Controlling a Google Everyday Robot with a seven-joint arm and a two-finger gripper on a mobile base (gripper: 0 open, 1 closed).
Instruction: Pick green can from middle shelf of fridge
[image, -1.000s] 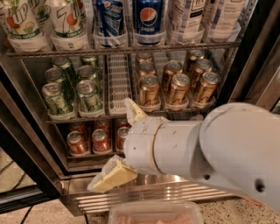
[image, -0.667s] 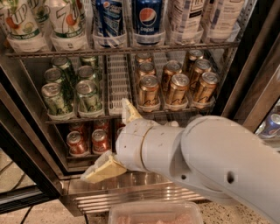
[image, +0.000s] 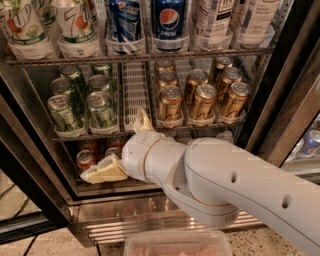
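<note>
Hand (image: 121, 148) open below upright green can (image: 102, 111)

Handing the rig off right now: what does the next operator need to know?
Pincer: open and empty, at the front edge of the middle shelf, just right of and below the front-row green can.
Green cans stand in the shelf's left lanes of the fridge; none is grasped.
Done: approach.
Left: line up on the can, close, lift it out.
</note>
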